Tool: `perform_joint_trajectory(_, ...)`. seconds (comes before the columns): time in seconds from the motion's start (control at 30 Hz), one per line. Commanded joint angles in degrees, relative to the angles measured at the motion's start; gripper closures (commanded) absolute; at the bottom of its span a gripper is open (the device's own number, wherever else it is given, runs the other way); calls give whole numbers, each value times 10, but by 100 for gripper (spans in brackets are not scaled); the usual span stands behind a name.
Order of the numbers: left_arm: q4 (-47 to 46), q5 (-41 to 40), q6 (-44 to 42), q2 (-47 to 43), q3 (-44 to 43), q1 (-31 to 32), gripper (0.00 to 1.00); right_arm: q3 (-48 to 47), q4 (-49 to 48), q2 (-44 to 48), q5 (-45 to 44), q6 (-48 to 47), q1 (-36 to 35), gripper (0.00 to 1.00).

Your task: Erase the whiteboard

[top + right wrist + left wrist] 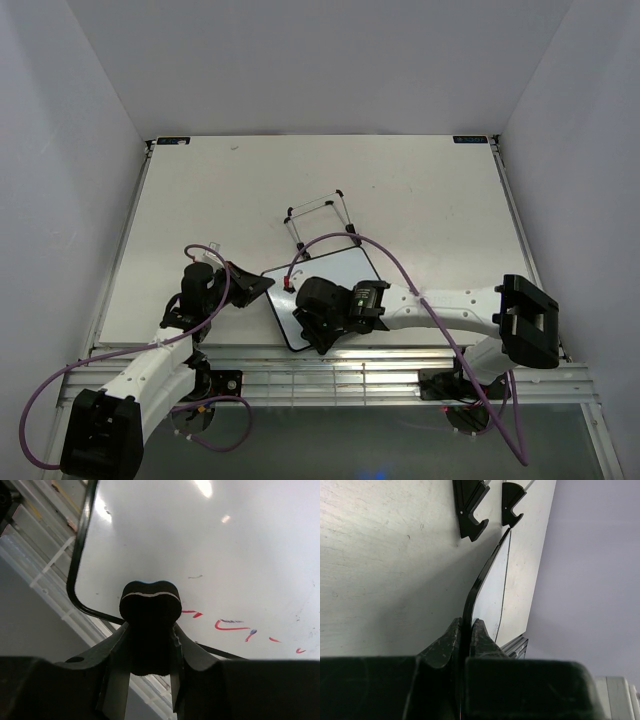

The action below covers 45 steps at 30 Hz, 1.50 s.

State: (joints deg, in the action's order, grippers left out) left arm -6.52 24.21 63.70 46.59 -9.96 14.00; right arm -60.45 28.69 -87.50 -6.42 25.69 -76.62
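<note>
The whiteboard [335,272] lies tilted near the table's front edge, with a white face and a thin black frame. My left gripper [260,285] is shut on its left edge; in the left wrist view the fingers [451,642] pinch the black frame [475,582]. My right gripper [303,312] is over the board's near corner, shut on the black bone-shaped eraser [150,605]. In the right wrist view the eraser is at the board's face [200,540], near its rounded corner. Red marks [230,626] show just right of the eraser.
A silver wire stand [322,218] lies on the table behind the board, apart from it. Two black hook-shaped pieces [470,510] show past the board in the left wrist view. An aluminium rail [330,375] runs along the front edge. Purple cables [400,270] loop over the right arm.
</note>
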Motion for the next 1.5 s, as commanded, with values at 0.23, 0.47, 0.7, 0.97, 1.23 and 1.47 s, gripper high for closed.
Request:
perform_joint_trajectory(0.23,16,-7,-20,3,-1,1,100,117,40,32,-29,1,83,92)
perform_joint_trajectory(0.47,12,5,-23,7,0,0,100,178,22,62,-23,-12,157,92)
perform_joint_trajectory(0.7,-6,34,-36,36,-3,0,100,212,14,82,-32,-27,226,92)
perform_joint_trajectory(0.97,-5,68,-60,55,-13,0,100,207,13,93,-32,-63,323,92)
perform_joint_trajectory(1.23,12,89,-83,62,-19,0,100,195,-4,74,-4,-107,402,92)
perform_joint_trajectory(1.47,-15,137,-102,100,-22,0,100,182,-42,90,102,-136,384,92)
